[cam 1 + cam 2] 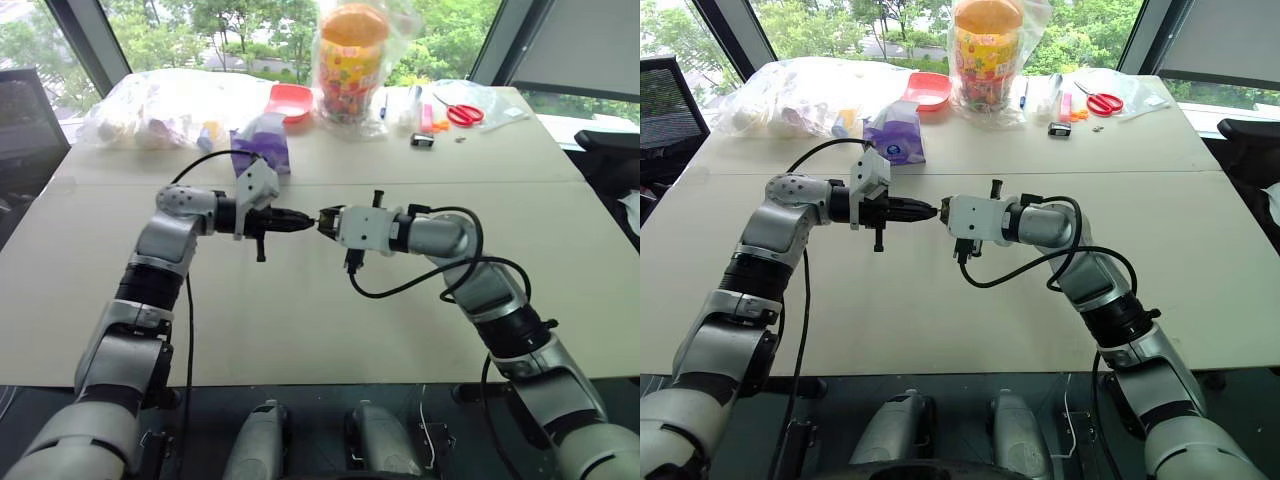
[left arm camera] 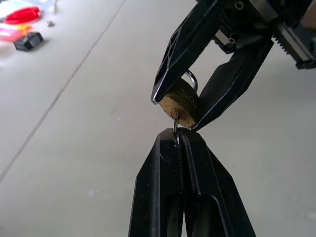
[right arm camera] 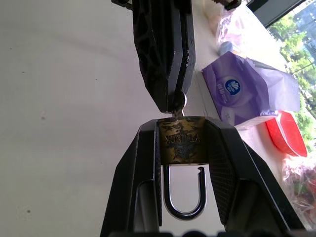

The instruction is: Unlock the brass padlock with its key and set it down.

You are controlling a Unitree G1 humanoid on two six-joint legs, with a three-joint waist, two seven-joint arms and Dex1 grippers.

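1 brass padlock clamped in right end effector; left end effector pinches 1 key.

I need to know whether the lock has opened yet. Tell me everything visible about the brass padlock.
The brass padlock is a small, worn gold-coloured block with embossed lettering and a silver shackle. One shackle leg ends short of the body, so it looks unlocked. It hangs above the table, clamped by its sides in the right gripper. The key sits in its keyhole, pinched by the left gripper.

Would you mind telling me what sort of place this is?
Probably an office or lab room: a wide pale beige table by tall windows onto trees, a black office chair, red-handled scissors.
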